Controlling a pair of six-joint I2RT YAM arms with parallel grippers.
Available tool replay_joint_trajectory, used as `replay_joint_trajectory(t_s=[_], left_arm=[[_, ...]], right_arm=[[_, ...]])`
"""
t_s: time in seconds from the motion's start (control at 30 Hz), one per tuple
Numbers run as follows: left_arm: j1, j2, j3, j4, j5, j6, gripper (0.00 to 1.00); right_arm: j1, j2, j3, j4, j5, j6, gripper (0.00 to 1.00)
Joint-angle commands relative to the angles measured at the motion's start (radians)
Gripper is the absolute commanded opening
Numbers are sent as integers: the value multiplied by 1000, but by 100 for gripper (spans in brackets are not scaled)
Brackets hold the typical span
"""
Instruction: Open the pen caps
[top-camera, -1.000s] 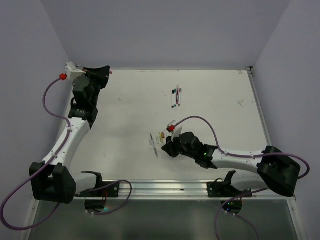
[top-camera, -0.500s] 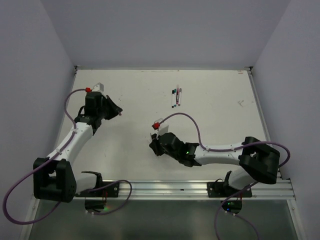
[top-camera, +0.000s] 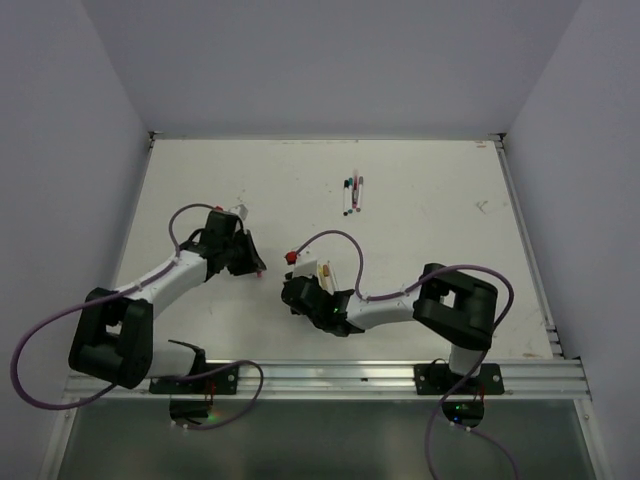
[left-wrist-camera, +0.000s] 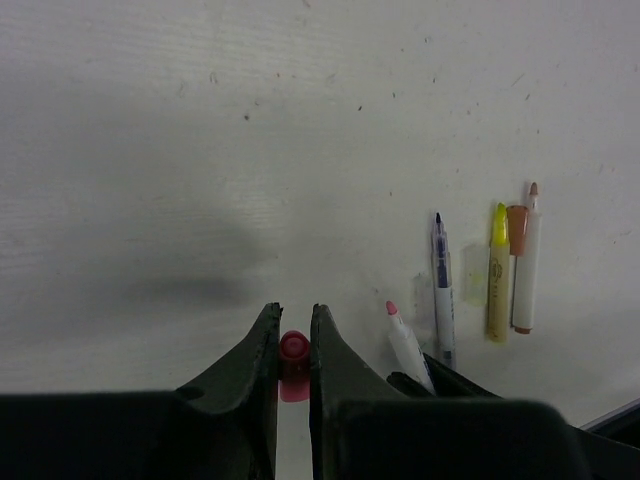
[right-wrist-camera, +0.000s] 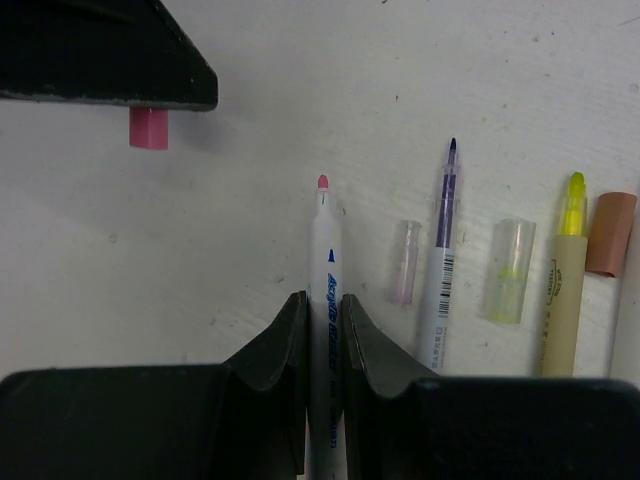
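My left gripper (left-wrist-camera: 293, 312) is shut on a short pink cap (left-wrist-camera: 293, 352), held just above the table. My right gripper (right-wrist-camera: 322, 298) is shut on the barrel of a white pen (right-wrist-camera: 323, 250) with a bare pink tip. In the right wrist view the pink cap (right-wrist-camera: 149, 128) hangs under the left gripper (right-wrist-camera: 100, 50), up and left of the pen tip. In the top view both grippers, left (top-camera: 258, 268) and right (top-camera: 290, 292), meet near the table's middle front. Several capped pens (top-camera: 353, 192) lie at the back.
Beside the held pen lie a clear purple-tinted cap (right-wrist-camera: 404, 262), an uncapped purple pen (right-wrist-camera: 443, 260), a clear yellowish cap (right-wrist-camera: 511, 270), an uncapped yellow highlighter (right-wrist-camera: 563, 290) and an orange-brown cap (right-wrist-camera: 610, 233). A white pen with an orange tip (left-wrist-camera: 527, 270) lies past the highlighter.
My left arm has swung from the far left corner in toward the middle front. My right gripper has moved left with the pen, and the two grippers now sit close together.
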Motion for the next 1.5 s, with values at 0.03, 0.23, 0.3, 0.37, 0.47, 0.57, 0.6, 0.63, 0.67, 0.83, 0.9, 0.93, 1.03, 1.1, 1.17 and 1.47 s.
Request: replay_joint_trajectory(t_s=[0.03,0.23,0.3,0.37,0.47,0.57,0.6,0.63,0.67,0.83,0.9,0.93,1.03,1.1,1.17,1.47], left_arm=[[-71,83,-13,73,18,-19,0],[-96,145,-36,124,39,-42,0],[-104,154,-50,147,47,-54,1],[-113,169,-62,163,50,-63,1],[-133,186,-66,185,52,-83,1],[-154,202,-62,197,50,-99,4],[-162,206,-59,197,50,-103,5],[-166,214,-57,199,50,-103,8],[-168,218,-56,200,50,-103,9],[-176,231,-68,205,50,-111,18],[-176,232,-73,206,50,-114,21],[-176,232,-74,206,50,-116,23],[-177,229,-76,202,45,-117,27],[-177,231,-76,200,45,-122,29],[-179,231,-74,202,47,-123,31],[-180,195,-70,167,19,-126,34]], right_arm=[[-1,53,64,-34,86,74,5],[1,82,65,-61,133,119,13],[1,96,77,-77,150,134,14],[-1,104,85,-90,167,149,15],[-1,114,96,-95,185,151,15],[-2,105,97,-95,198,151,28],[-4,101,94,-94,199,151,30],[-2,82,91,-94,201,149,31],[-2,70,88,-100,199,151,35],[-1,-40,39,-87,162,134,41],[-2,-109,15,-84,155,123,41],[-2,-132,5,-86,155,120,41],[-1,-226,-21,-95,158,96,42],[-1,-284,-28,-103,162,68,44],[-2,-313,-35,-112,176,42,48],[-152,-409,-59,-187,156,11,64]])
